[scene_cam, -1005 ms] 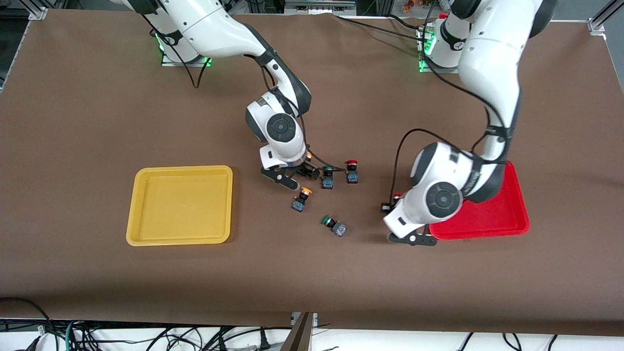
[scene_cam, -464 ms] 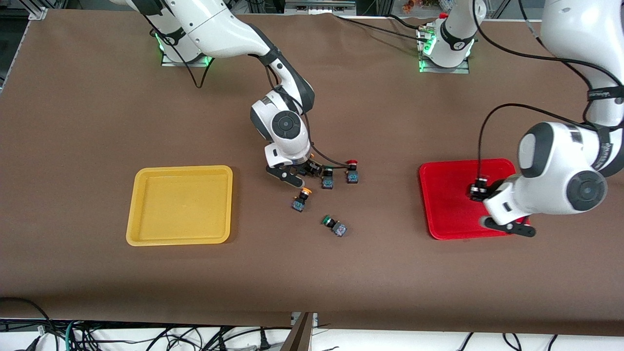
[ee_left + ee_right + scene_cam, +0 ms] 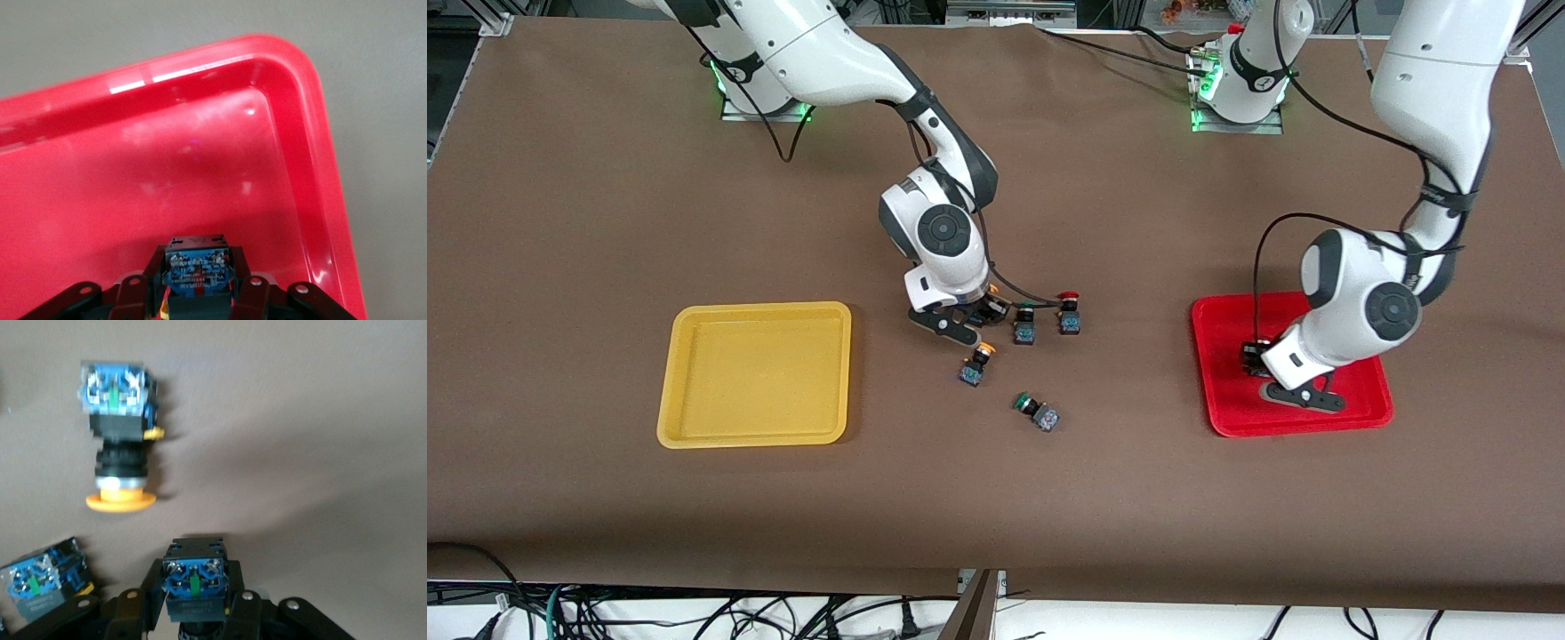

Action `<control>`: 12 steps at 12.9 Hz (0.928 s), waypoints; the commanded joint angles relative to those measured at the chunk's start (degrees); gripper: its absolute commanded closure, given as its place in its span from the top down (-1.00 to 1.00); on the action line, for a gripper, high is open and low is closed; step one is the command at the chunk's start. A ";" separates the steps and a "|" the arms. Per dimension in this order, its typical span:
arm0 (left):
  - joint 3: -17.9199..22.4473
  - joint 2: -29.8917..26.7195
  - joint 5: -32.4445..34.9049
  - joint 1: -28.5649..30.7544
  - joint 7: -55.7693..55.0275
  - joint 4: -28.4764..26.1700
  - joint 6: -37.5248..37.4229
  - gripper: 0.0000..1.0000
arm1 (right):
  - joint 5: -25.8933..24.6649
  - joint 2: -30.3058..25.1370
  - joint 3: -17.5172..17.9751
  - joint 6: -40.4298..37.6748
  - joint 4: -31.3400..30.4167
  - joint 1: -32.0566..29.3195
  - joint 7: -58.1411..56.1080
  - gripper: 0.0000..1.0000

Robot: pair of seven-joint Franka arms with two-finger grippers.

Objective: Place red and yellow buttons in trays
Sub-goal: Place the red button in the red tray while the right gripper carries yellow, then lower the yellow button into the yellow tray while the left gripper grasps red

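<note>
My left gripper (image 3: pixel 1256 358) hangs low over the red tray (image 3: pixel 1298 428), shut on a button (image 3: pixel 198 261) with a black body and bluish base; its cap is hidden. My right gripper (image 3: pixel 984 311) is down among the loose buttons mid-table, shut on another bluish-based button (image 3: pixel 193 579) with its yellow cap just showing. A yellow-capped button (image 3: pixel 975 363) lies just nearer the camera than that gripper and shows as the yellow-capped button (image 3: pixel 119 437) in the right wrist view. A red-capped button (image 3: pixel 1069 314) stands toward the left arm's end. The yellow tray (image 3: pixel 756 308) holds nothing.
A green-capped button (image 3: pixel 1024 324) stands between the right gripper and the red-capped one. Another green-capped button (image 3: pixel 1036 412) lies on its side nearer the camera. Brown cloth covers the table. The red tray's corner rim (image 3: pixel 313 133) curves past the left gripper.
The left arm swung with its button from the table beside the red tray to over the tray's floor. The right gripper closed on a button among the loose ones.
</note>
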 commanded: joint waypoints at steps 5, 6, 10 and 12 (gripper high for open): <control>-0.42 -8.25 -0.50 -0.65 -1.09 0.80 -4.78 1.00 | 0.44 -7.45 -7.35 -12.63 -0.81 -8.53 -23.22 -1.00; -2.08 -9.22 -1.90 -0.65 -2.14 2.89 -7.77 1.00 | 0.44 -7.27 -9.91 -13.51 -0.90 -9.05 -27.17 -1.00; -10.42 -7.49 -5.25 -1.61 -17.31 9.24 -15.00 1.00 | 0.62 -5.70 -11.34 -12.65 -0.90 -18.35 -43.35 -1.00; -11.06 -5.38 -4.64 -6.33 -23.65 9.50 -14.31 1.00 | 0.71 -4.55 -11.34 -10.46 -1.25 -22.57 -50.47 -1.00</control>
